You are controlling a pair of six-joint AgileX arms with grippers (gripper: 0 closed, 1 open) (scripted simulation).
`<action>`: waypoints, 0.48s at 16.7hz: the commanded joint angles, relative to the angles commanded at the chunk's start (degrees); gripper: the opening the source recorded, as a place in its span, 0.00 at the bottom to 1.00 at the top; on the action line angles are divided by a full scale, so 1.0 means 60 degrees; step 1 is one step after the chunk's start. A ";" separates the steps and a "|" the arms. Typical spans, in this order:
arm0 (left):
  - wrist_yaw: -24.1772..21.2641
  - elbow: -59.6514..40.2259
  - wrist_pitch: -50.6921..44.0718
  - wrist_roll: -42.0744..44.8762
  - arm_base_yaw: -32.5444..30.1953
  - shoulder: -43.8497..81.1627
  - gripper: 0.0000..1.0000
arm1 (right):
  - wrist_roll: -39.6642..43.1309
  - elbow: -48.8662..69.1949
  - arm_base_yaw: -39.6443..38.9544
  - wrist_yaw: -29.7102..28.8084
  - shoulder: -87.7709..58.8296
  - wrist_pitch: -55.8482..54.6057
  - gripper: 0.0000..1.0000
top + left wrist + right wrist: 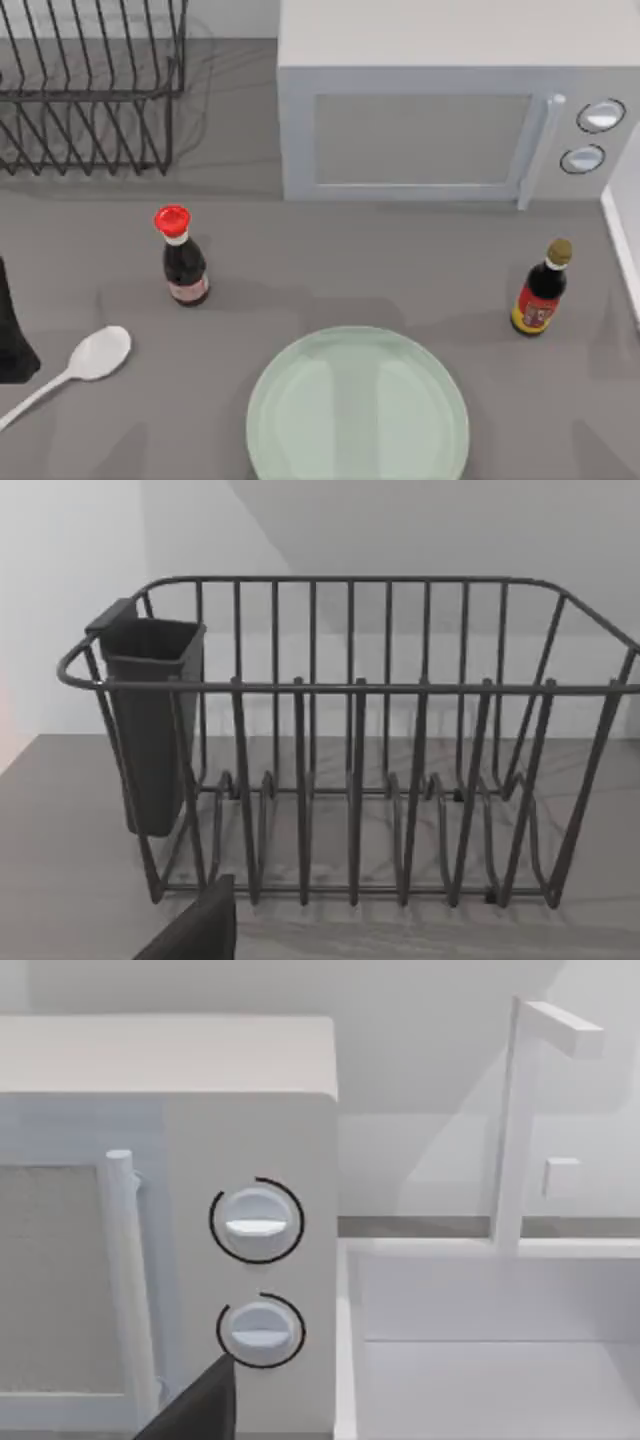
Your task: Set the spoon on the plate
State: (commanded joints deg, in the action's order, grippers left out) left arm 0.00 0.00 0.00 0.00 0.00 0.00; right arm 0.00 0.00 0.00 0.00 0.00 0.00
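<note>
One white spoon (85, 362) lay just beside the left gripper (12, 340), whose finger state could not be told. A grasp at the slim handle would suit, then a carry to the green glass plate (357, 408).

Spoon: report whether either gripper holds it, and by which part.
Nothing is held. The spoon lies free on the table, left of the plate; the left arm stands beside it.

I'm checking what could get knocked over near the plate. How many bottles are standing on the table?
2. The red-capped bottle stands left of centre, behind the spoon. The brown-capped bottle stands toward the right edge, behind and right of the plate. None appears hidden.
</note>
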 joint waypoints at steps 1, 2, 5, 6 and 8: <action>0.0000 0.0000 0.0000 0.0000 0.0000 0.0000 1.00 | 0.0000 0.0000 0.0000 0.0000 0.0000 0.0000 1.00; 0.0001 -0.0010 -0.0011 0.0009 0.0001 0.0011 1.00 | 0.0000 0.0000 0.0000 0.0000 0.0000 0.0000 1.00; 0.0016 -0.0535 -0.0590 0.0513 0.0024 0.0632 1.00 | 0.0000 0.0000 0.0000 0.0000 0.0000 0.0000 1.00; 0.0020 -0.0854 -0.0948 0.0820 0.0032 0.1040 1.00 | 0.0000 0.0000 0.0000 0.0000 0.0000 0.0000 1.00; 0.0023 -0.1647 -0.1854 0.1586 0.0046 0.2164 1.00 | 0.0000 0.0000 0.0000 0.0000 0.0000 0.0000 1.00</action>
State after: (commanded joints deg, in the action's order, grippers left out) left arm 0.14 -9.88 -11.13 9.52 0.27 12.99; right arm 0.00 0.00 0.00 0.00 0.00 0.00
